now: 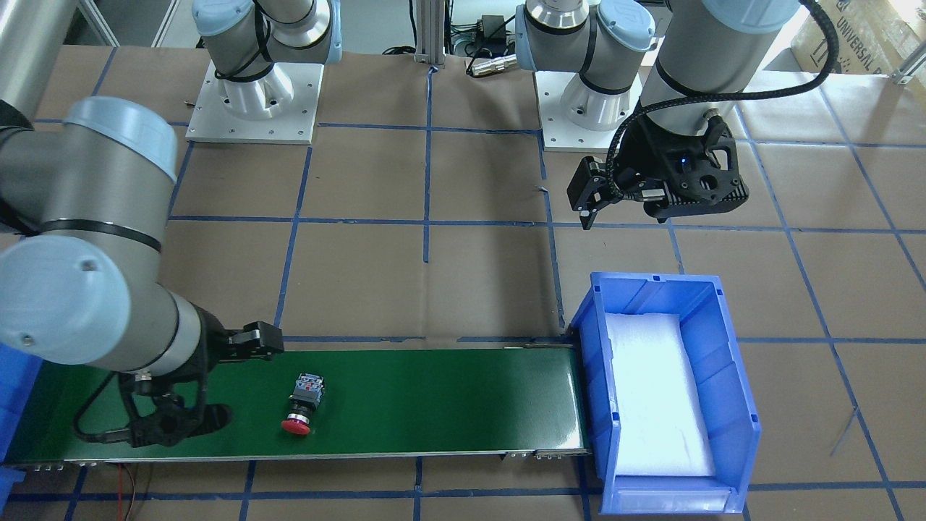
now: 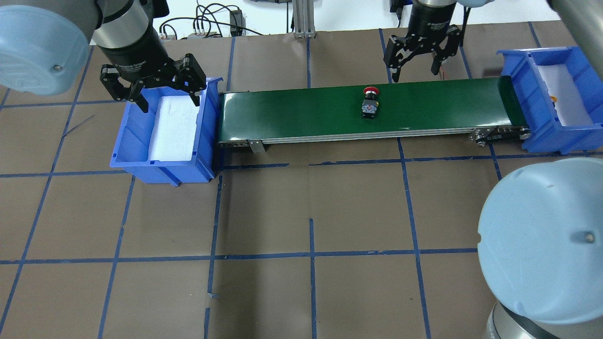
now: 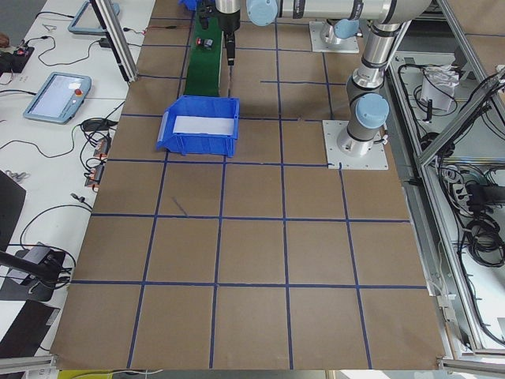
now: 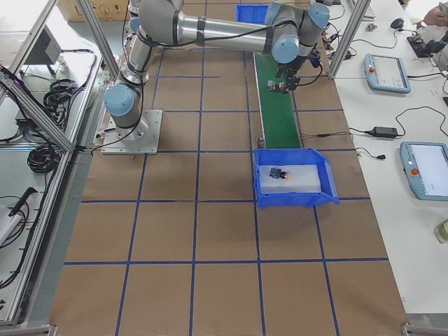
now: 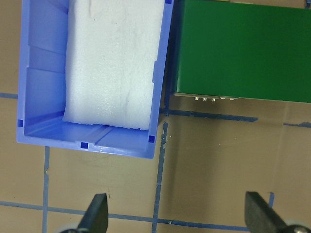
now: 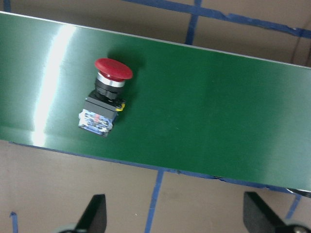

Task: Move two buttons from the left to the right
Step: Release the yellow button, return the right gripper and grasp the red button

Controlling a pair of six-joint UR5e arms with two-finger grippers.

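Note:
The red-capped button (image 2: 370,101) lies on its side on the green conveyor belt (image 2: 301,110), right of the middle; it also shows in the right wrist view (image 6: 107,99) and the front view (image 1: 302,405). The yellow-capped button (image 4: 283,173) lies on white foam in the right blue bin (image 2: 523,70). My right gripper (image 2: 415,73) is open and empty, above the belt's far edge, just right of the red button. My left gripper (image 2: 168,100) is open and empty above the left blue bin (image 2: 132,141), which holds only white foam (image 5: 116,63).
The belt runs between the two bins, and its left end (image 5: 243,48) butts against the left bin. Brown paper with blue tape lines (image 2: 311,254) covers the table. The arm bases (image 1: 253,94) stand at the robot side.

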